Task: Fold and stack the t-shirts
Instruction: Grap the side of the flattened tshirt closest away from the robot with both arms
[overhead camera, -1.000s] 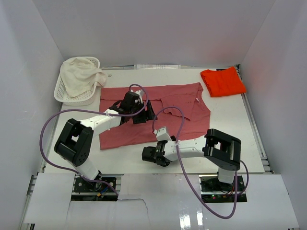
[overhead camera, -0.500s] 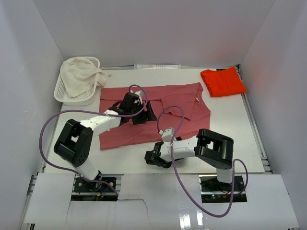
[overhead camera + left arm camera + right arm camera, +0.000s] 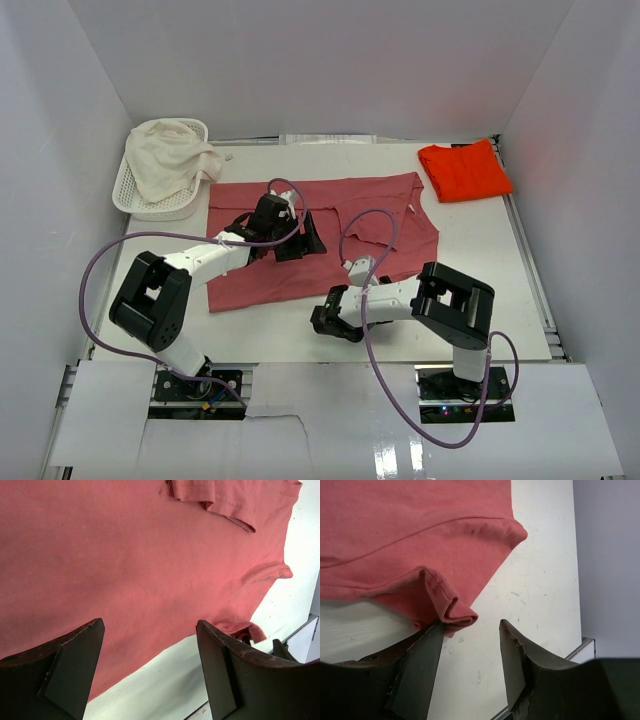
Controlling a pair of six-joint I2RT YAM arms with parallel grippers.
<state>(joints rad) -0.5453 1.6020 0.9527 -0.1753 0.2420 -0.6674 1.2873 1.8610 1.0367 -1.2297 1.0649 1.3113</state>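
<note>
While left tool (image 3: 150, 627) and right tool (image 3: 469, 625) gape, rose-red t-shirt (image 3: 352, 196) spread

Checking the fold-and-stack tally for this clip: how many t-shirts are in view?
2. The rose-red t-shirt lies spread mid-table; the orange-red t-shirt sits folded at the far right. The cream cloth in the basket may be another.

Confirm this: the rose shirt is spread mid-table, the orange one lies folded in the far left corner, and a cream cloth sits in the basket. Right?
No: the orange shirt lies folded in the far right corner, as the top external view shows. The rose shirt is spread mid-table and the cream cloth sits in the basket.
</note>
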